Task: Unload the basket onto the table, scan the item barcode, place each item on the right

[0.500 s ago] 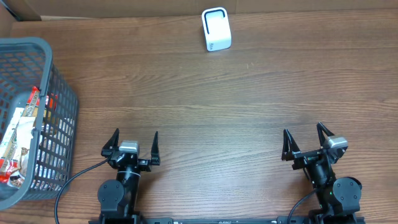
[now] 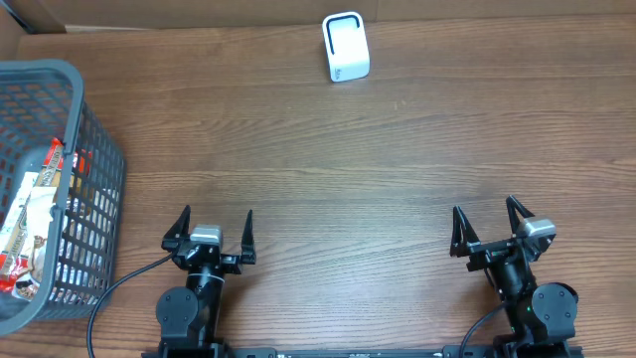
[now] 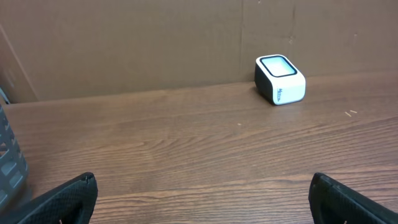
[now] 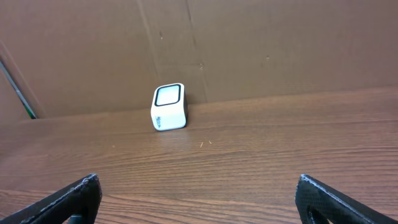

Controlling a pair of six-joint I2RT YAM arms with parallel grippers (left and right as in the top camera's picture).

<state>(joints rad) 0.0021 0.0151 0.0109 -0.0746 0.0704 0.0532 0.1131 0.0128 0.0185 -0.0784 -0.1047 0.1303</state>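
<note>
Both claws hang released and empty near the front edge of the counter [image 2: 328, 169]. The left claw [image 2: 216, 221] and the right claw [image 2: 485, 214] each have their jaws spread wide, with nothing between them.

The items to scan, wrapped snack packets [image 2: 30, 224], lie heaped in the grey mesh basket [image 2: 97, 134] at the left side, nearest the left claw. The white scanner [image 2: 346, 47] stands well apart from them at the far edge, against the cardboard wall.

The packets look light and thin, and their glossy wrappers are likely to crinkle and slip. A firm pinch across the narrow width of the top packet, away from its printed code, seems safest. Where the barcode sits cannot be told from here.
</note>
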